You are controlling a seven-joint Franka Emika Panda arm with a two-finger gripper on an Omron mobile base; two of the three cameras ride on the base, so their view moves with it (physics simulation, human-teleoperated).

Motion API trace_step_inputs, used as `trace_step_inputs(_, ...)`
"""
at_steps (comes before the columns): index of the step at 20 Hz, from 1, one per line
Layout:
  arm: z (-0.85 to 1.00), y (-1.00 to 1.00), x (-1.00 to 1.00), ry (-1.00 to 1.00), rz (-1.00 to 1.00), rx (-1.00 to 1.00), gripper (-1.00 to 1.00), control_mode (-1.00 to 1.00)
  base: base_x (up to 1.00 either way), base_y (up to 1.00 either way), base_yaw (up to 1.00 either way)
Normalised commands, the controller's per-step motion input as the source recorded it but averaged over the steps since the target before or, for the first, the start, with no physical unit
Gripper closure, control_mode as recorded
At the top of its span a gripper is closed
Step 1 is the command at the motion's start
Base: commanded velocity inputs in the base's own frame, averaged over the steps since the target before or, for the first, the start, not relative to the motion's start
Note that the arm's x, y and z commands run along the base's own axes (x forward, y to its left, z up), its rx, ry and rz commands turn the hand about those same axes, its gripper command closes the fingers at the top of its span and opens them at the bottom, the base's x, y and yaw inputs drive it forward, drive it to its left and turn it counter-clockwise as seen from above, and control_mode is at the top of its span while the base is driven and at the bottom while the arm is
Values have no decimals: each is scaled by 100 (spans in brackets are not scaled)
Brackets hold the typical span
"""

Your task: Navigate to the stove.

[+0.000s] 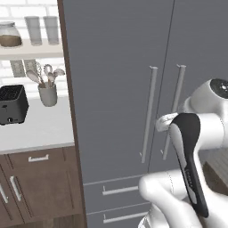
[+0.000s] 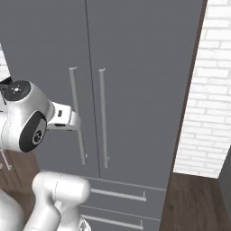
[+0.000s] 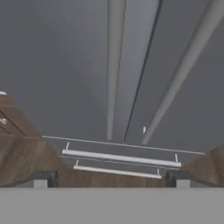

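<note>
Robot faces tall grey fridge (image 1: 133,89), its twin handles dead ahead at 12 o'clock. Toaster (image 1: 12,104) on counter (image 1: 40,129) at 10 o'clock. Stove unsighted; navigation looks unfinished. Gripper (image 3: 112,180) fingers spread wide, holding nothing.

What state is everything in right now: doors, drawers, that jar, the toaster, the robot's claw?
Fridge doors: both shut.
Fridge drawers: both shut.
Wood cabinet drawer: shut.
Jar: lidded, partly filled with something brown.
Glasses: upright, look empty.
Toaster: slots empty.
Utensil holder: upright, full of utensils.
Gripper: open, holding nothing.
</note>
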Motion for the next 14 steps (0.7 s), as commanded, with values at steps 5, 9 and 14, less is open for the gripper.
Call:
trace_step_inputs(5, 15, 0, -38, -18, 0, 0, -100, 100, -12, 0, 0)
trace_step_inputs(9, 0, 0, 0, 0, 0, 0, -100, 100, -67, 82, 0)
trace_step_inputs(14, 0, 0, 0, 0, 0, 0, -100, 100, -33, 100, -2)
